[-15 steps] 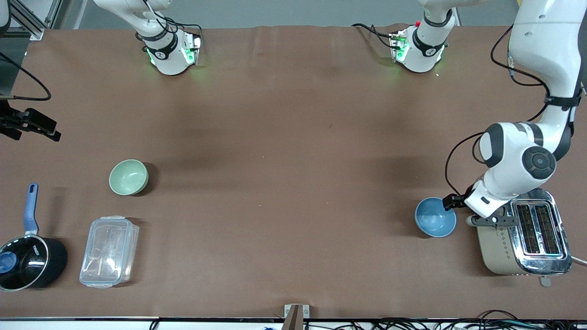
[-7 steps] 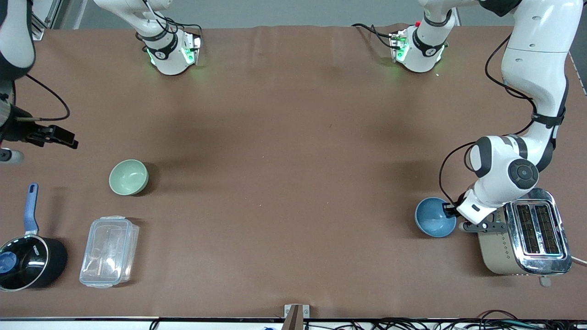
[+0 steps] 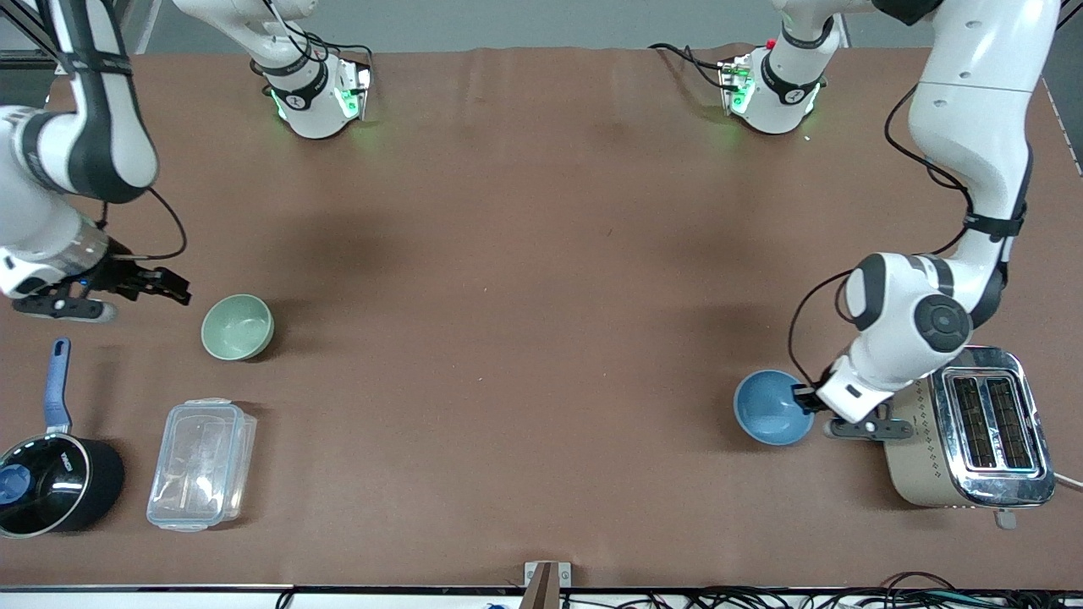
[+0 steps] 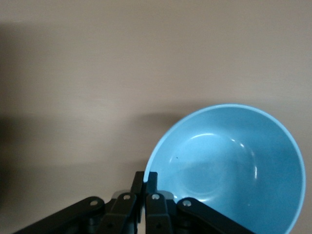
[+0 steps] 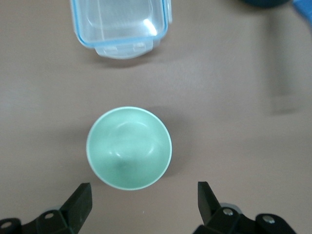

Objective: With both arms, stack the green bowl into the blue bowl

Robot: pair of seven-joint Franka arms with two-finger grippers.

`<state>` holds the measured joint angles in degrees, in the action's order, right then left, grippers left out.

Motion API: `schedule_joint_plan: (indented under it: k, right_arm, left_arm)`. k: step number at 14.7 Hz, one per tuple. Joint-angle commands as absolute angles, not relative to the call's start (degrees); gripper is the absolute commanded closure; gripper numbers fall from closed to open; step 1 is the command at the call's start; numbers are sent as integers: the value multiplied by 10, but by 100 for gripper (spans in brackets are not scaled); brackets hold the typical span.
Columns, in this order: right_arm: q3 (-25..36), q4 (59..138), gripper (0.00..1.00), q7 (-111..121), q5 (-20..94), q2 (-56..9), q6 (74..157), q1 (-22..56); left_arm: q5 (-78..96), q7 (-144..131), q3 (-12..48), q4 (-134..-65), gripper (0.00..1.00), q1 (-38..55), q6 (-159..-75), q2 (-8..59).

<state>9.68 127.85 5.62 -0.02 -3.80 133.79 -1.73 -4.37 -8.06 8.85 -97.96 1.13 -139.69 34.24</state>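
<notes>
Bare table (image 3: 525, 338) lay open between the green bowl (image 3: 237, 326) and the blue bowl (image 3: 768, 408). A toaster (image 3: 964, 431) crowded the blue bowl; a clear container (image 3: 200, 463) and saucepan (image 3: 52, 474) stood near the green one.

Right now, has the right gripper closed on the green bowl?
No. In the right wrist view the right gripper is open, its fingers apart and short of the green bowl, touching nothing.

White arms (image 3: 973, 101), black joint bands

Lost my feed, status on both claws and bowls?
Left claw shut on blue bowl rim beside the toaster. Right claw open over the table by green bowl. Nothing between the bowls.
</notes>
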Motion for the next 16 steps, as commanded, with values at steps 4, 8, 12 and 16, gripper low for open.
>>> schedule_joint_plan:
  k: [4, 8, 12, 16]
  right_arm:
    - [97, 1298, 4, 69, 39, -135, 1427, -31]
    - [98, 1293, 5, 131, 130, -175, 1432, -32]
    - [98, 1277, 10, 212, 223, -211, 1432, -41]
    - [99, 1262, 79, 257, 266, -222, 1428, -47]
  left_arm:
    - [-54, -312, 112, -957, 100, 164, -1335, 316]
    - [-49, -450, 112, -925, 100, 253, -1335, 356]
    - [-47, -518, 113, -898, 100, 327, -1339, 406]
    - [-47, -578, 113, -853, 94, 368, -1343, 446]
